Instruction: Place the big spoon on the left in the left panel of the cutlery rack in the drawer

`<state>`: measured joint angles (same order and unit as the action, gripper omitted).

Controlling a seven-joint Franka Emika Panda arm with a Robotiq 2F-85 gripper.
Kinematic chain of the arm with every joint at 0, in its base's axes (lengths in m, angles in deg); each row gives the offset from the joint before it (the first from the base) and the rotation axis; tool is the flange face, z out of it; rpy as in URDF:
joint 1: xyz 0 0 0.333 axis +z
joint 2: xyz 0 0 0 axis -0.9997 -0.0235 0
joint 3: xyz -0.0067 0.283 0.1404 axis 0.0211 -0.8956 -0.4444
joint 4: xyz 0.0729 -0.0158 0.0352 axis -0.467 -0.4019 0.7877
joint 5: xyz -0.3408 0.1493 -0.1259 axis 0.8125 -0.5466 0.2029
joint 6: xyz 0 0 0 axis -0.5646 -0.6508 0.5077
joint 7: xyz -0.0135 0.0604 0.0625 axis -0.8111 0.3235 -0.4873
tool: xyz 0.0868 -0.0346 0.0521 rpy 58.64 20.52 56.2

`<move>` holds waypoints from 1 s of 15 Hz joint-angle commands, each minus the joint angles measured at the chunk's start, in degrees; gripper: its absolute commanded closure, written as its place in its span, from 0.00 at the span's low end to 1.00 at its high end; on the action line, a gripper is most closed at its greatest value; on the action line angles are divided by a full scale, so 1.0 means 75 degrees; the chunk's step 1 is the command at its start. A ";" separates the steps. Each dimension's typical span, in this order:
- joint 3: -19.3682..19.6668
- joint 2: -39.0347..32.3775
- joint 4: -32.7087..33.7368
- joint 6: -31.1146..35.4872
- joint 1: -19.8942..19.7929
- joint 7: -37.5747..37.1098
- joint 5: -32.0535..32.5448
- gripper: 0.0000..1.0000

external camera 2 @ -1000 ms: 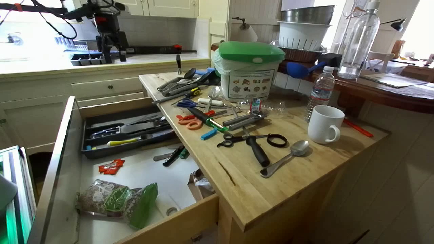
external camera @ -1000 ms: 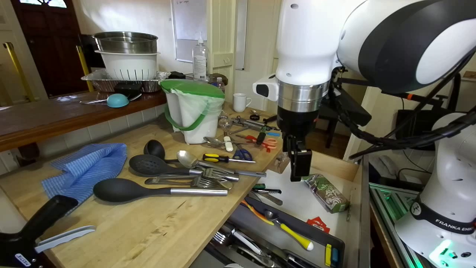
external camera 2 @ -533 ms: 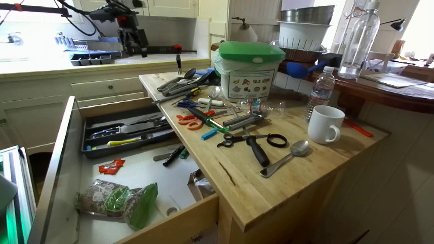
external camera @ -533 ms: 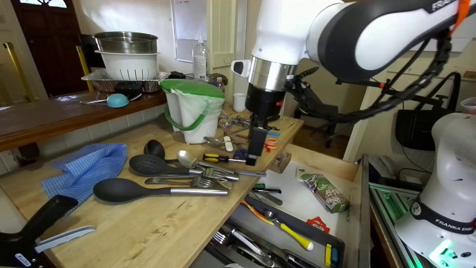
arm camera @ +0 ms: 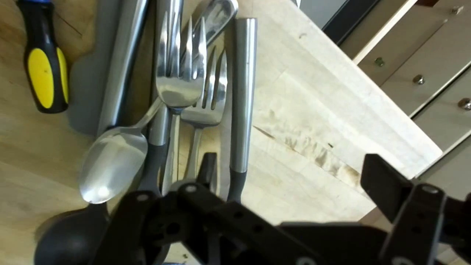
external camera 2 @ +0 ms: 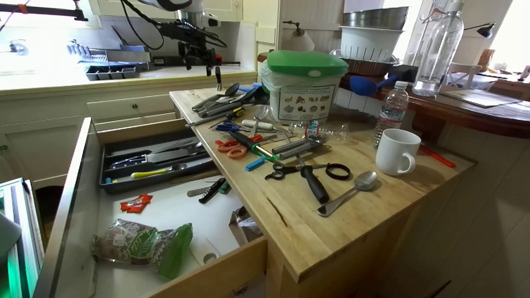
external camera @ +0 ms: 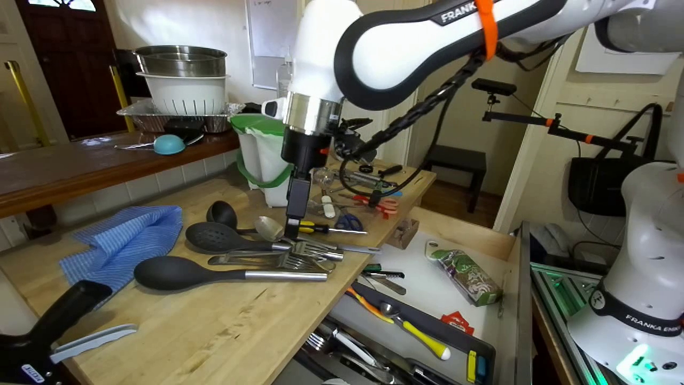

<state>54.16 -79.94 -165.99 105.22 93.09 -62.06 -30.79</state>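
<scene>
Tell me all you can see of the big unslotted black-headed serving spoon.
The big spoon lies on the worktop, its handle end toward the open drawer. The oval head is dark and looks plastic; the slim handle is shiny, metal-looking. Forks lie beside it; whether any touch is unclear. The open claw isn't holding it.

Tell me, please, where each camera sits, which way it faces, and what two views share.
An exterior view: at the big spoon end of the worktop, looking along it; arm, base and claw show.
An exterior view: near the white mug, looking roughly the opposite way over the drawer to the kitchen counter; claw and some arm show.
Wrist view: on the wrist, looking down at forks and the big spoon's handle; spread claw fingers show below.
Both exterior views share the cutlery rack and green-lidded bin.
</scene>
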 commanded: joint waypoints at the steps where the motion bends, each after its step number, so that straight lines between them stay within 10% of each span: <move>1: 0.0022 -0.1182 0.1477 -0.1018 0.0109 -0.0216 0.0388 0.00; 15: 0.0155 -0.2086 0.1883 -0.0508 0.0162 -0.0207 0.1325 0.00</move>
<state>55.06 -91.03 -156.39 101.20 93.49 -61.81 -22.13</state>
